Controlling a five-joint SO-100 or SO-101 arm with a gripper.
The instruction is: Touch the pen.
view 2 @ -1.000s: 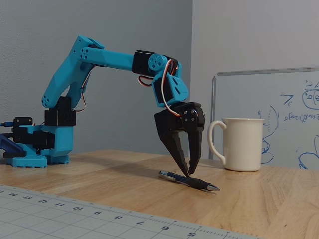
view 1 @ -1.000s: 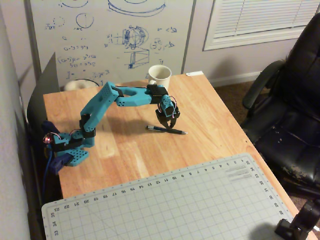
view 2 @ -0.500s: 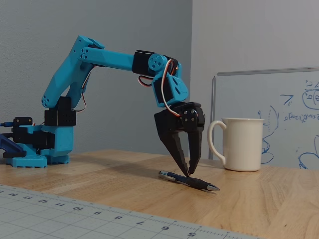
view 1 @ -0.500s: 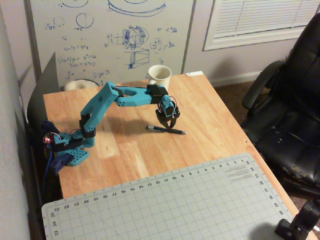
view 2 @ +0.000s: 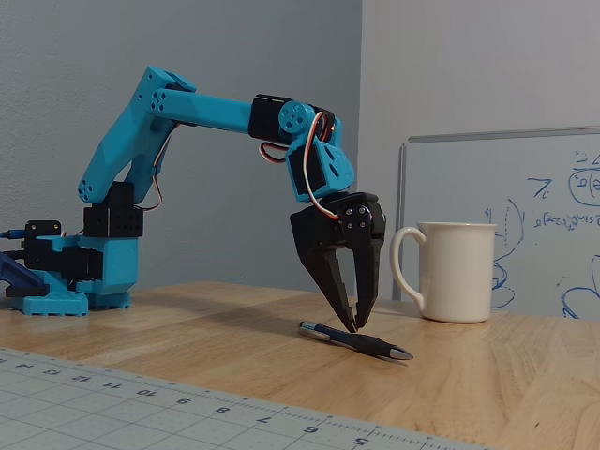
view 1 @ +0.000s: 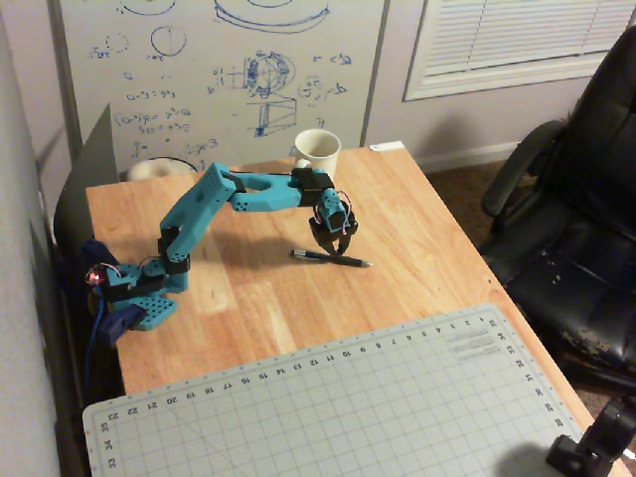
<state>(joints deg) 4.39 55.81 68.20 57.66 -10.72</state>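
The pen [view 2: 354,340] is laid flat on the wooden surface [view 1: 417,258], roughly in the middle of it, with its silvery tip turned toward the right in both fixed views. The pincer [view 2: 356,325] is held nose-down directly over the pen's mid-length, the arm [view 2: 216,111] being stretched out from its base [view 2: 66,281] and bent sharply at the wrist so that the tips are pointed at the barrel. The two fingers are set close together with only a thin slit seen between them, and nothing is clamped. From the side the tips are seen at the very top edge of the pen; whether contact is actually made cannot be told. Such a posture is judged to suit a touch rather than a grasp, since the narrowed tips are aimed like a single point.

A white mug [view 2: 457,270] is stood just behind and to the right of the pincer, its handle turned toward the fingers; it is judged the only thing near enough to be bumped. A cutting mat [view 1: 338,397] is spread on the near part of the surface, well apart from the pen. A whiteboard [view 1: 219,70] is propped behind, and a black chair [view 1: 576,219] is stood beside the surface. Nothing is placed between pincer and pen.
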